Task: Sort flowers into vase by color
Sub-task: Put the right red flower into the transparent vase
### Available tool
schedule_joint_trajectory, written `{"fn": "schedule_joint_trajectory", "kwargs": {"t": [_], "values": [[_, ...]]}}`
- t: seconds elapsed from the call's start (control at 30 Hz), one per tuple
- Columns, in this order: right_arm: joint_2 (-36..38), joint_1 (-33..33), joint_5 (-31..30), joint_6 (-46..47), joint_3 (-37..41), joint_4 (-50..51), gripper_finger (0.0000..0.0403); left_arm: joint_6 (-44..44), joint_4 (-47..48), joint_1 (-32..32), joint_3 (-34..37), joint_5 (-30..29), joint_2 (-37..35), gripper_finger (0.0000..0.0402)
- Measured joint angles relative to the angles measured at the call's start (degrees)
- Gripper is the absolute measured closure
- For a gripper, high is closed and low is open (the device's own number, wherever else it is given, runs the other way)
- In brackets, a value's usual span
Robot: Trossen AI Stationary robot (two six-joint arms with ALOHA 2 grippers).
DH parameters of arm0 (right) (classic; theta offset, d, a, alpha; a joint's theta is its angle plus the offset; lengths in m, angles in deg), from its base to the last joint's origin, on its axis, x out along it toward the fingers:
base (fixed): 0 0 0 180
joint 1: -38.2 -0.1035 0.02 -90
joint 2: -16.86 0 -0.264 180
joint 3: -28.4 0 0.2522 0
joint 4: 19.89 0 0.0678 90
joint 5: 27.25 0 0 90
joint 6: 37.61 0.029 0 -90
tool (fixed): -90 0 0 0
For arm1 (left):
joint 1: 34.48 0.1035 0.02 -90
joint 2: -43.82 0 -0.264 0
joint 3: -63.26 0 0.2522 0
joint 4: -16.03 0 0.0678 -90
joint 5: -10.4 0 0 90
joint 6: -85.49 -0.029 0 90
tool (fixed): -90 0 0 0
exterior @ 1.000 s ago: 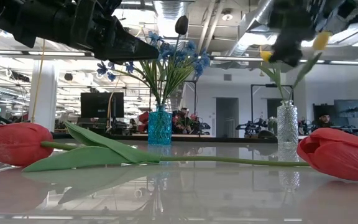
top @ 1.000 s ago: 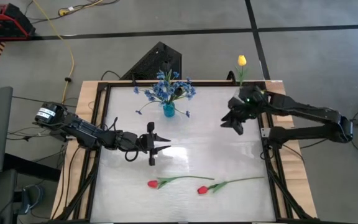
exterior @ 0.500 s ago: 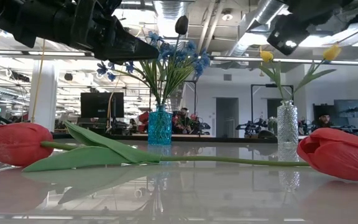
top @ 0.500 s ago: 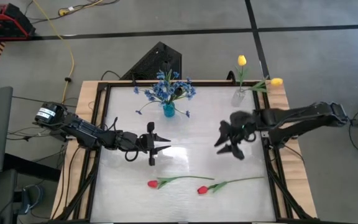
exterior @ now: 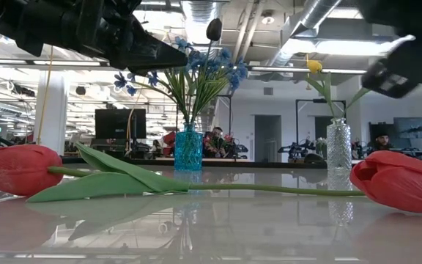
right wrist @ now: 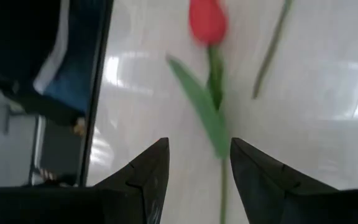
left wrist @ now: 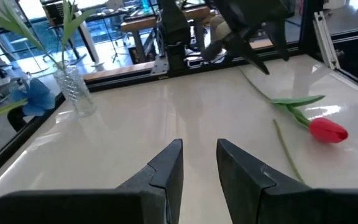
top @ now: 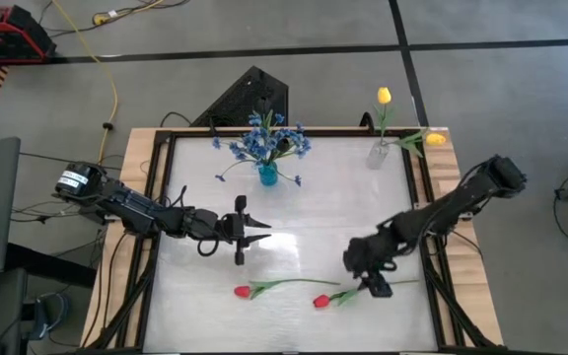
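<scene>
— Two red tulips (top: 243, 291) (top: 321, 301) lie on the table (top: 304, 217)?
— Yes. Right gripper (top: 367, 275), fingers apart and empty, hangs over one stem; left gripper (top: 251, 235) waits mid-table, fingers narrowly parted, empty.

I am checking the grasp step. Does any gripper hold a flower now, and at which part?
Nothing is held. The right gripper is open above a red tulip's stem on the table. The left gripper is open and empty too.

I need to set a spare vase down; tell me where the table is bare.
Bare: the middle strip between the blue glass vase and the two red tulips lying near the front edge. Crowded: the front right, where the open right gripper hovers over a tulip stem.
</scene>
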Motion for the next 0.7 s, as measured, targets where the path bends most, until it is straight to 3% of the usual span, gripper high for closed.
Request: {"fn": "schedule_joint_trajectory", "kwargs": {"t": [0.37,0.53,0.7], "values": [[-10.3,-7.5,-0.2,0.0,0.0,1.0,0.0244,1.7,3.8,0.0,0.0,0.0,0.0,0.0315],[-14.7,-8.4,-5.9,-0.2,0.0,0.9,0.0273,-2.7,3.3,0.1,0.0,-0.3,0.0,0.0315],[-16.1,-8.3,-2.6,0.9,-0.2,0.4,0.0292,-3.2,2.8,0.8,0.0,-0.6,0.0,0.0315]]}}
